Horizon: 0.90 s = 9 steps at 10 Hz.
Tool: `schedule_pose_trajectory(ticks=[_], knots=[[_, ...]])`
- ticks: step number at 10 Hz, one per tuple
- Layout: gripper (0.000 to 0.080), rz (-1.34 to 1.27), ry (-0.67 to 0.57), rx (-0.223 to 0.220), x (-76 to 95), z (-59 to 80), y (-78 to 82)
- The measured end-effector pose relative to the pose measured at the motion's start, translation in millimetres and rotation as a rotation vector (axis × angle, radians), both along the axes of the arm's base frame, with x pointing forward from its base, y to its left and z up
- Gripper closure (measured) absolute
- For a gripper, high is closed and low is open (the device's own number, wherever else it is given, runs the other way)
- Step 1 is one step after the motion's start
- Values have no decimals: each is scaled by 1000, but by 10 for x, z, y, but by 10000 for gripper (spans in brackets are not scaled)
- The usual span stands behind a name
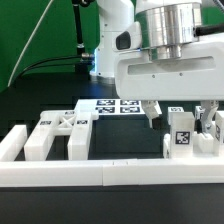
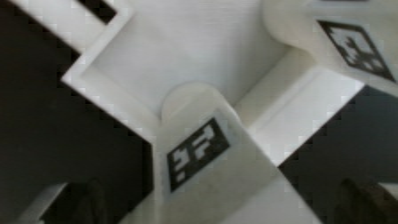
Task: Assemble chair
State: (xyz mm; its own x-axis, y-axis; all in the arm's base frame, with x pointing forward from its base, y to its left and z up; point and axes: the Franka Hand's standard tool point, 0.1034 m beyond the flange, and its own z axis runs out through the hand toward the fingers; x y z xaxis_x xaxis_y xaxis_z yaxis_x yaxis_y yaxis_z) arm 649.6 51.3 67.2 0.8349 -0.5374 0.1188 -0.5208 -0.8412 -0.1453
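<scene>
Just behind the border rail (image 1: 100, 172), toward its end on the exterior view's right, stands a tagged chair piece (image 1: 182, 140), a white block close by the rail's far side with its tag facing the camera. Above that stretch of the rail hangs the gripper (image 1: 180, 122), jaws spread wide and grasping nothing. One finger shows clear of the piece on either side, so the piece lies directly below and between them. Seen from the wrist, what seems the same piece (image 2: 199, 150) takes up the lower middle of the picture. Its tagged limb runs slantwise across the frame, which suggests its long axis is not square to the jaws; the exact angle I cannot tell. Any grasp here would, I judge, turn on a plain drop rather than a sideways reach. Farther along the rail toward the exterior view's left lie the barred frames (image 1: 52, 135), well apart from the gripper.
</scene>
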Motion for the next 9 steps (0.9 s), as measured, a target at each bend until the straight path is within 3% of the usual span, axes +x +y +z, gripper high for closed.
schedule_pose_trajectory(ticks=[1,3,5,6,7,9], knots=[[151,201,-12,-53,28,13,11],[151,138,-8,-42,24,8,-2],[375,105,-6,-37,24,8,-2],[375,48,-3,-26,24,8,-1],[509,-36,2,-13,19,4,-20],[509,-243,22,25,12,6,-46]])
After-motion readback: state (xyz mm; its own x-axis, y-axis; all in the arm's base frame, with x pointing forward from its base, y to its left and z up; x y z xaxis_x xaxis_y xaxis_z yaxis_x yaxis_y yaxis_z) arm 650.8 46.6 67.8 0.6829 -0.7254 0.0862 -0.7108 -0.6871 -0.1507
